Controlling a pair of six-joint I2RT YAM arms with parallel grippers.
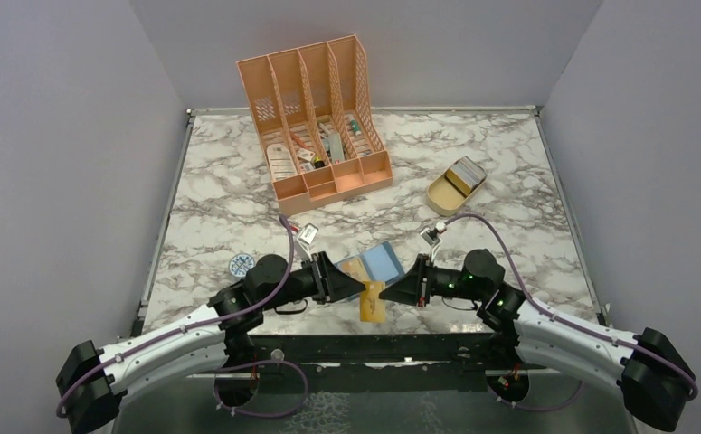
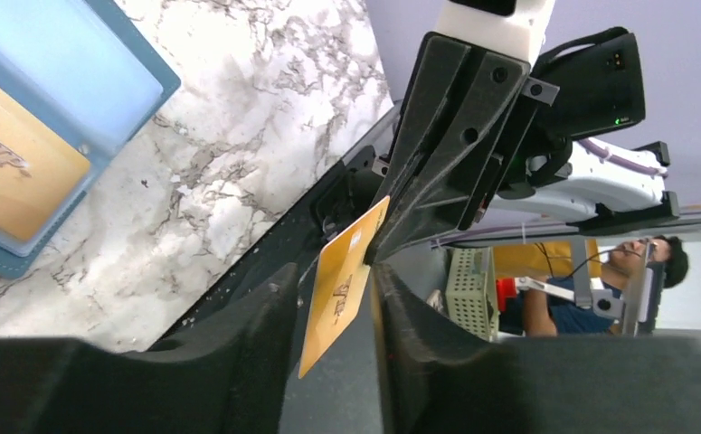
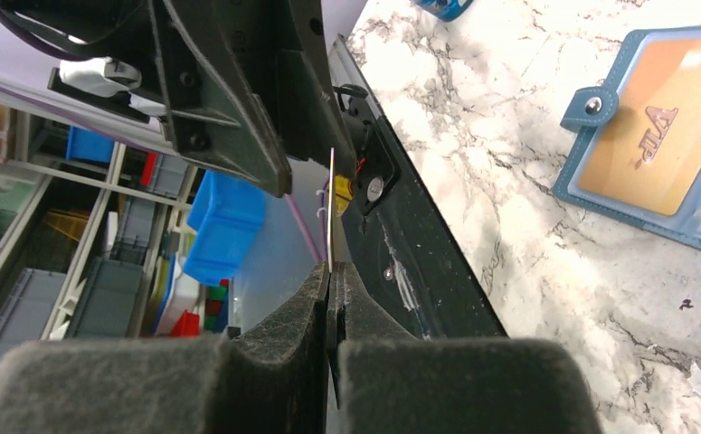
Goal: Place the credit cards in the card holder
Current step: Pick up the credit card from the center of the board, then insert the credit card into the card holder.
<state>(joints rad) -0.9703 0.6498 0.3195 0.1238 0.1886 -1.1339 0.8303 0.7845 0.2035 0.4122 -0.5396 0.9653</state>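
Observation:
The teal card holder [image 1: 384, 262] lies open on the marble near the front edge, with a gold card [image 1: 355, 269] in its left pocket. It also shows in the left wrist view [image 2: 102, 81] and in the right wrist view [image 3: 600, 181] with its snap tab. My right gripper [image 1: 401, 291] is shut on a second gold card [image 1: 373, 302], held over the table's front edge. That card appears edge-on in the right wrist view [image 3: 331, 212] above the closed fingertips [image 3: 331, 276]. My left gripper [image 2: 333, 291] is open, and the card [image 2: 342, 285] hangs between its fingers with gaps on both sides.
A peach desk organizer [image 1: 315, 117] stands at the back. A tan oval tray [image 1: 455, 188] with cards sits at the back right. A round blue-white disc [image 1: 241, 264] lies left of my left arm. The black table rim [image 3: 419, 262] runs just under both grippers.

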